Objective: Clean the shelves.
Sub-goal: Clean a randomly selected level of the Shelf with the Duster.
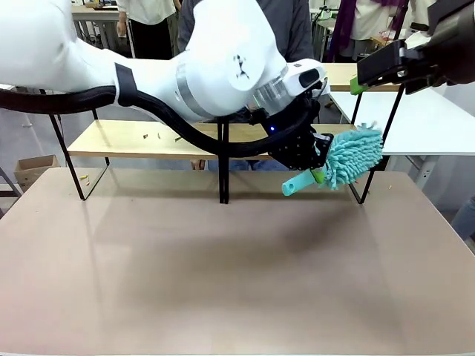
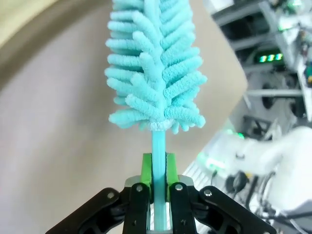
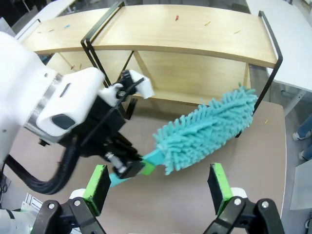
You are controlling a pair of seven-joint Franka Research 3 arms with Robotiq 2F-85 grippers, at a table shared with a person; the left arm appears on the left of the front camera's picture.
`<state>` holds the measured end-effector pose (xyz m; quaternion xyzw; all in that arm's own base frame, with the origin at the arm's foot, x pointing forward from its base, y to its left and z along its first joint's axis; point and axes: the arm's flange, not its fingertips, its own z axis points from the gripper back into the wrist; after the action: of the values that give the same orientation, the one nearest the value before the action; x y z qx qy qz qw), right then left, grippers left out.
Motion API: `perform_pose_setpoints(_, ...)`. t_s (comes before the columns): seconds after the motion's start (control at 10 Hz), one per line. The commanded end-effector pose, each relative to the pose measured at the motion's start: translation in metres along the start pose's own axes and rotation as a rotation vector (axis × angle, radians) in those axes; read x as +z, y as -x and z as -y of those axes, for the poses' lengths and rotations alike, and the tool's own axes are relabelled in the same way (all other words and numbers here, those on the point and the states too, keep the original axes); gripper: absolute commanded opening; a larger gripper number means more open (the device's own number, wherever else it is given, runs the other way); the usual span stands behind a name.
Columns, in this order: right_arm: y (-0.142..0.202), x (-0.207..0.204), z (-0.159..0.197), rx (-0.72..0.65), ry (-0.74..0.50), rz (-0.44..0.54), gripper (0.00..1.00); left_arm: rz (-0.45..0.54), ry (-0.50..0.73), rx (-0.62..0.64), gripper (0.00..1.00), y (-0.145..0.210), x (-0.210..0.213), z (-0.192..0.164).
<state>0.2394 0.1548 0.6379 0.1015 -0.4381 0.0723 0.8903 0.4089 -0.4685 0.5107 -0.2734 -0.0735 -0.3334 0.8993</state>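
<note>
Left hand (image 2: 158,171) grips duster (image 2: 155,73); right wrist view reveals crumbs (image 3: 176,18) atop shelves (image 3: 161,36).

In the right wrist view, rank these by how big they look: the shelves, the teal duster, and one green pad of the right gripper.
1. shelves, spanning most of the picture's width.
2. teal duster, clearly smaller.
3. green pad, smallest, even though it is nearest the camera.

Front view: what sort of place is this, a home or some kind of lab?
Most likely a robotics lab or workshop, not a home: a white robot arm holds a duster at the shelves, with white work tables and standing people behind.
</note>
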Motion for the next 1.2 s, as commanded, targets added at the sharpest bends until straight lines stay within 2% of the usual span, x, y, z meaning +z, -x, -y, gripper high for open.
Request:
perform_pose_setpoints(0.0, 0.000, 0.000, 0.000, -0.003, -0.001, -0.001, 1.00, -0.041, -0.074, -0.027, 0.12, 0.050, 0.034, -0.019)
perform_pose_setpoints(0.2, 0.000, 0.000, 0.000, -0.003, -0.001, -0.001, 1.00, -0.012, -0.088, -0.066, 0.12, 0.078, 0.042, -0.012)
perform_pose_setpoints(0.7, 0.000, 0.000, 0.000, -0.003, -0.001, -0.001, 1.00, -0.008, 0.021, -0.150, 0.12, 0.090, 0.054, -0.003)
perform_pose_setpoints(0.9, 0.000, 0.000, 0.000, -0.003, -0.001, -0.001, 1.00, 0.031, 0.067, -0.163, 0.12, 0.126, 0.085, -0.009)
perform_pose_setpoints(1.1, 0.000, 0.000, 0.000, -0.003, -0.001, -0.001, 1.00, 0.088, 0.101, -0.164, 0.12, 0.181, 0.120, -0.023)
